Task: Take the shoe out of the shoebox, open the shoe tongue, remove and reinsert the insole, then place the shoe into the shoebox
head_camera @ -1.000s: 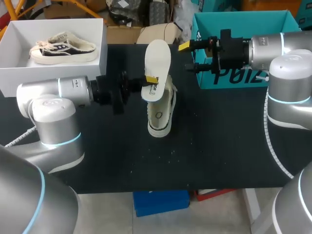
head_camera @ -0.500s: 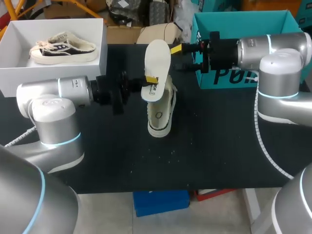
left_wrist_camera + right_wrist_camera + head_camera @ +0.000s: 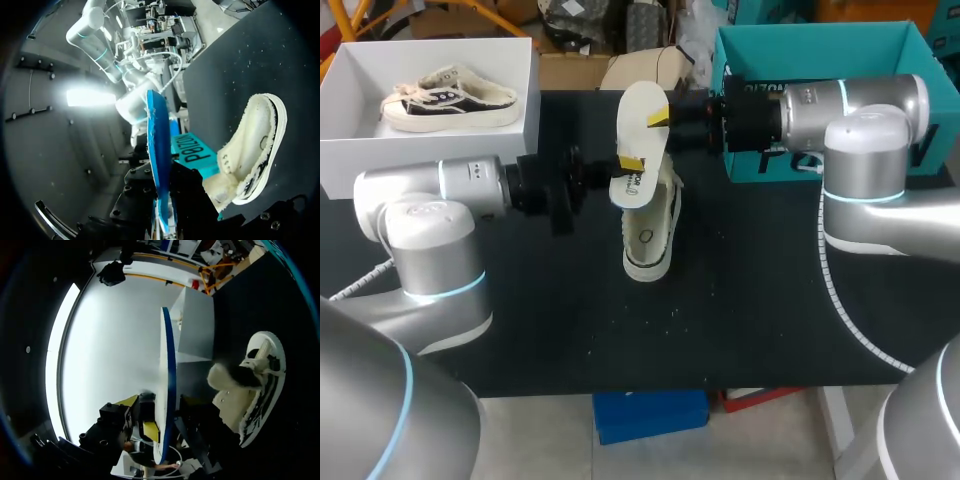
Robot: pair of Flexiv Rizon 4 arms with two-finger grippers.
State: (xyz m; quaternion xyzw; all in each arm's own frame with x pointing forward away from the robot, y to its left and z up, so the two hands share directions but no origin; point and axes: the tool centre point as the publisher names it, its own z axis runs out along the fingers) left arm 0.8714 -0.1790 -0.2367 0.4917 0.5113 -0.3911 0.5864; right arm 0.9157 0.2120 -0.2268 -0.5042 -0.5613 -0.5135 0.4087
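A white insole [image 3: 642,130] with a blue underside stands upright above the cream shoe [image 3: 650,225], which lies on the black table. My left gripper [image 3: 628,165] is shut on the insole's lower end. In the left wrist view the insole [image 3: 157,145] runs edge-on out of the gripper [image 3: 162,220], with the shoe [image 3: 250,150] beside it. My right gripper [image 3: 660,112] reaches in from the right at the insole's upper half. In its wrist view the insole [image 3: 167,380] stands edge-on between the fingers of the gripper [image 3: 165,432], which flank it, still open. The shoe [image 3: 250,390] lies beside them.
A teal shoebox [image 3: 820,45] stands at the back right, just behind my right arm. At the back left a white box [image 3: 530,110] holds a second shoe [image 3: 450,97]. The table's front half is bare black cloth.
My right arm has moved left from in front of the teal box up to the insole, its fingers narrowing around it. The left arm, insole and shoe have not moved.
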